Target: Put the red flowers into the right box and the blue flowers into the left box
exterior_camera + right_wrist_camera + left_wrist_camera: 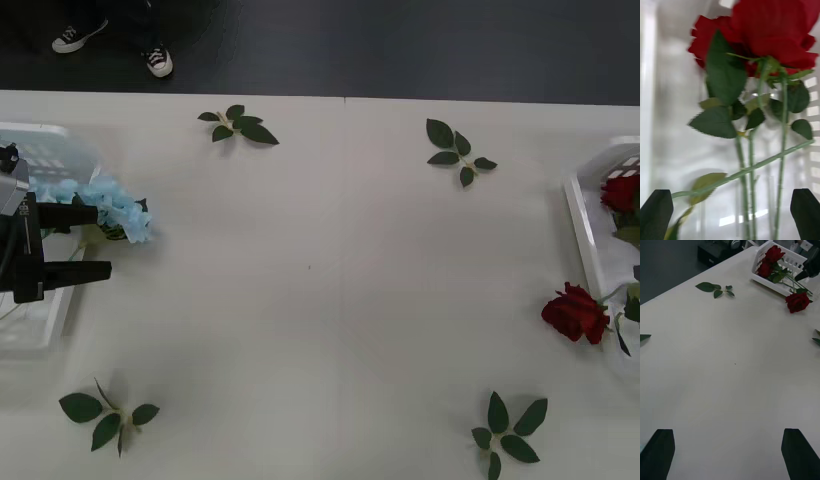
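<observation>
White table (330, 300): left box (40, 145) at its left edge, blue flowers (105, 205) spilling over the wall; right box (590, 240) at its right edge, red flowers (763, 33) inside, one rose (575, 313) overhanging onto the table. Left gripper (95, 240) above left box, fingers wide, empty. Right gripper (730, 212) over the rose stems, fingers wide, empty; four loose leaf sprigs (238, 125) near the table corners.

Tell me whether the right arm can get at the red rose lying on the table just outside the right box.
Probably yes. That red rose lies on bare table beside the right box, nothing over it. The right gripper, fingers open, is over the box's roses close by, so a short shift should reach it.
</observation>
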You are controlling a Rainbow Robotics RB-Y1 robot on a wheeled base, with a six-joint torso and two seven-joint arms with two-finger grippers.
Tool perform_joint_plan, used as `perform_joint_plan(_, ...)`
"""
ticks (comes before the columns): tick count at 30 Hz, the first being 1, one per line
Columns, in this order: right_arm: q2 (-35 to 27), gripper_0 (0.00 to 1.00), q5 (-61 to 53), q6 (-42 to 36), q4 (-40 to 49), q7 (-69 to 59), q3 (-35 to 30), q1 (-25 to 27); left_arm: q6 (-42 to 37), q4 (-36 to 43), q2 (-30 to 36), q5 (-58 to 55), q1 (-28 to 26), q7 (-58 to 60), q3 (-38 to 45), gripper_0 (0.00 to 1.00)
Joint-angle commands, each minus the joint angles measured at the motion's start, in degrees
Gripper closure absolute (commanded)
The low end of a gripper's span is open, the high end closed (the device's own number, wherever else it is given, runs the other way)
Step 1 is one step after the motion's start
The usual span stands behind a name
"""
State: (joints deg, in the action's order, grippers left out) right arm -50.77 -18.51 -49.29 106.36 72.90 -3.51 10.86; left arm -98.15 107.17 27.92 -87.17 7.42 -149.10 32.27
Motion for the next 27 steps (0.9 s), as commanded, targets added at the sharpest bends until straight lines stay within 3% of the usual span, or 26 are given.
perform_joint_plan(1, -4.60, 0.07, -6.28, 0.15, 4.56, 3.13, -0.54, 2.24, 0.41, 1.37, 2.05, -0.29, 0.84, -3.57, 0.33, 0.17)
perform_joint_plan(6, -7.77, 0.07, -14.72, -3.36, 7.90, 16.66, -0.98, 3.65, 0.41, 1.37, 2.05, -0.29, 0.84, -3.57, 0.33, 0.17)
perform_joint_plan(13, -8.03, 0.07, -17.09, -11.71, 11.85, 39.69, -5.02, 5.05, 0.41, 1.37, 2.05, -0.29, 0.84, -3.57, 0.33, 0.17)
perform_joint_plan(20, -7.68, 0.08, -15.33, -11.89, 13.00, 60.17, -5.20, 5.40, 0.41, 1.37, 2.05, -0.29, 0.84, -3.57, 0.33, 0.17)
perform_joint_plan(27, -5.66, 0.08, -12.43, -11.18, 12.91, 71.07, -3.35, 4.61, 0.41, 1.37, 2.05, -0.29, 0.84, -3.57, 0.33, 0.17)
